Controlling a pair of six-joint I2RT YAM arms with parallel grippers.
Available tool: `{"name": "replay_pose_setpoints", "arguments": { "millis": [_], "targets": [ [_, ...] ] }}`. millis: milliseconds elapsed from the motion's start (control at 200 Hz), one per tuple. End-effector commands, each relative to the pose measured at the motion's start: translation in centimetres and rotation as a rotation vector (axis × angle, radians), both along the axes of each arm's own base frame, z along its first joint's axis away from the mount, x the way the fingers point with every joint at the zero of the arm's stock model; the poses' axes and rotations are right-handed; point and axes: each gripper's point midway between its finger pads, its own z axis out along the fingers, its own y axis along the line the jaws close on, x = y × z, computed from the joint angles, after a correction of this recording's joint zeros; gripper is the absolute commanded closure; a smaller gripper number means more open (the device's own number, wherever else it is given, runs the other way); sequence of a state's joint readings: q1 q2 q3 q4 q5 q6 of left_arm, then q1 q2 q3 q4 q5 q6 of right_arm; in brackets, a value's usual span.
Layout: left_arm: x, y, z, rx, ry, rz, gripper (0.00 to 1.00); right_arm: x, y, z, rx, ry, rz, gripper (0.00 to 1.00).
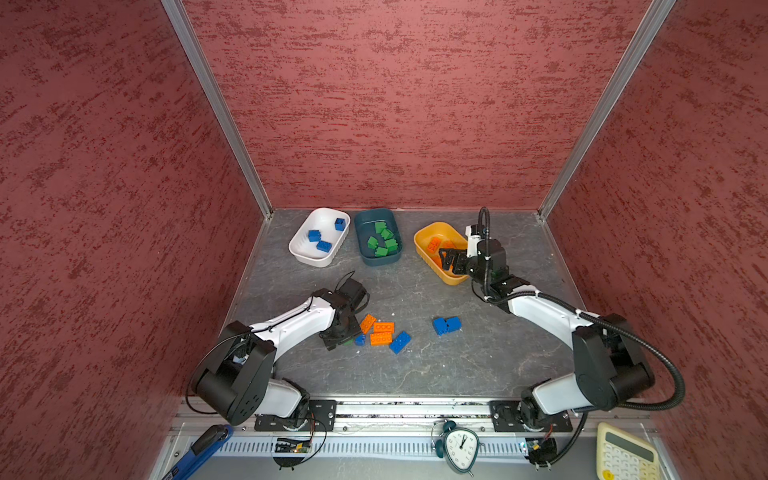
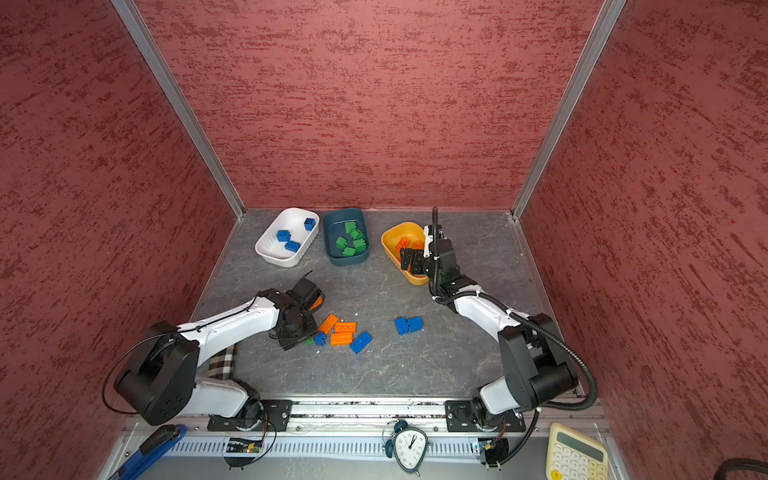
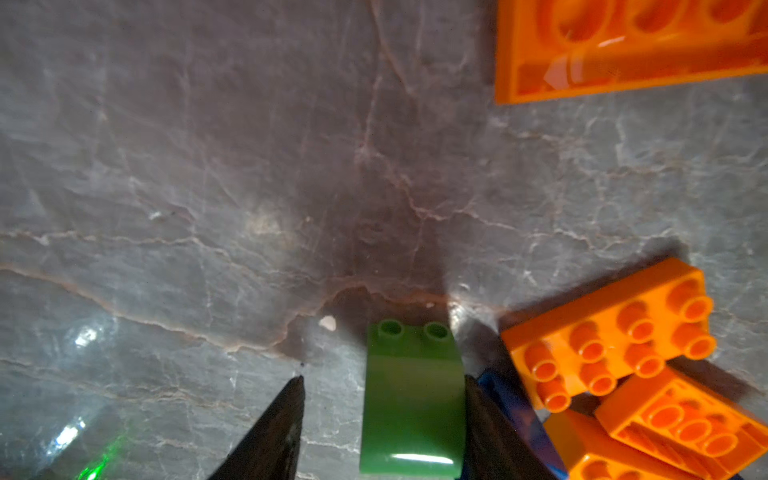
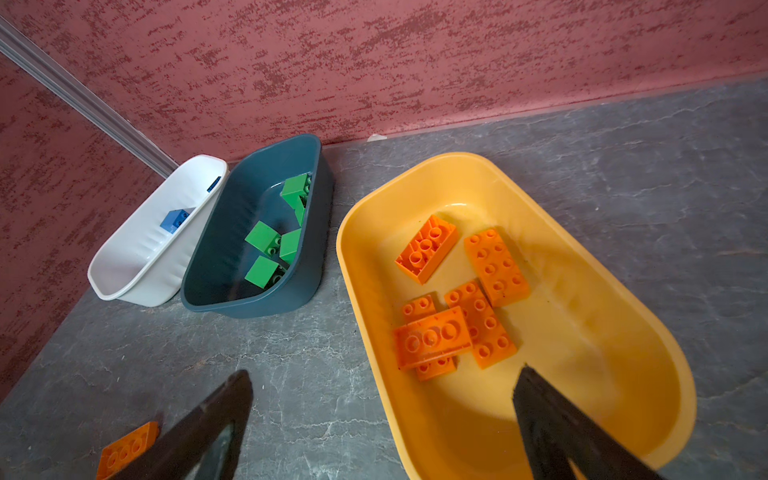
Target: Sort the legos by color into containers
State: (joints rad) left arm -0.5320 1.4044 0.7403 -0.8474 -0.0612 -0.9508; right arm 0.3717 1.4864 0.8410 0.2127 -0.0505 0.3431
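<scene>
The white tub [image 1: 311, 260] holds blue legos [image 1: 314, 235], the teal tub [image 1: 380, 261] holds green legos [image 4: 266, 239], and the yellow tub [image 1: 451, 277] holds several orange legos [image 4: 432, 340]. Orange legos [image 1: 382, 332] and blue legos [image 1: 400, 342] lie loose mid-table, with a blue pair [image 1: 446, 325] further right. My left gripper [image 3: 384, 380] is low over the table, open around a green lego [image 3: 411, 399]. One finger [image 3: 486, 419] touches it and the other stands apart. My right gripper [image 4: 384, 374] hangs open and empty over the yellow tub's near rim.
Red walls close in the back and both sides. A small blue lego [image 1: 360, 340] and orange legos [image 3: 606, 336] crowd the green one. A clock [image 1: 459, 446], a calculator [image 1: 625, 453] and a blue tool [image 1: 199, 449] lie beyond the front rail.
</scene>
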Motion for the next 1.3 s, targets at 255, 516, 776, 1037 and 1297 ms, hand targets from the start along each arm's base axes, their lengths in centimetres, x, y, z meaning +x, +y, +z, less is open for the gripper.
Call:
{"name": "replay_pose_setpoints", "arguments": {
  "millis": [255,516,776,1037,1297],
  "targets": [
    [0.3,-0.7,-1.1,0.008,-0.001,-0.002,0.54,0.5,1.1,2.0,0.019,-0.053,0.029,0.01],
    [1.3,-0.3,0.4,0.065,-0.055,-0.041,0.65,0.0,1.9,2.5,0.004,-0.073,0.083,0.01],
    [7.2,-2.9,6.1,0.019,-0.279,-0.109,0.70,-2.5,5.3,2.5,-0.061,-0.137,0.291,0.01],
    [15.3,-8.3,11.6,-0.047,-0.471,-0.245,0.70,-4.4,6.0,4.2,-0.047,-0.217,0.339,0.01],
    [22.7,-10.8,12.8,-0.063,-0.577,-0.308,0.71,-4.3,3.2,4.1,-0.067,-0.198,0.183,0.01]
  ]
}}
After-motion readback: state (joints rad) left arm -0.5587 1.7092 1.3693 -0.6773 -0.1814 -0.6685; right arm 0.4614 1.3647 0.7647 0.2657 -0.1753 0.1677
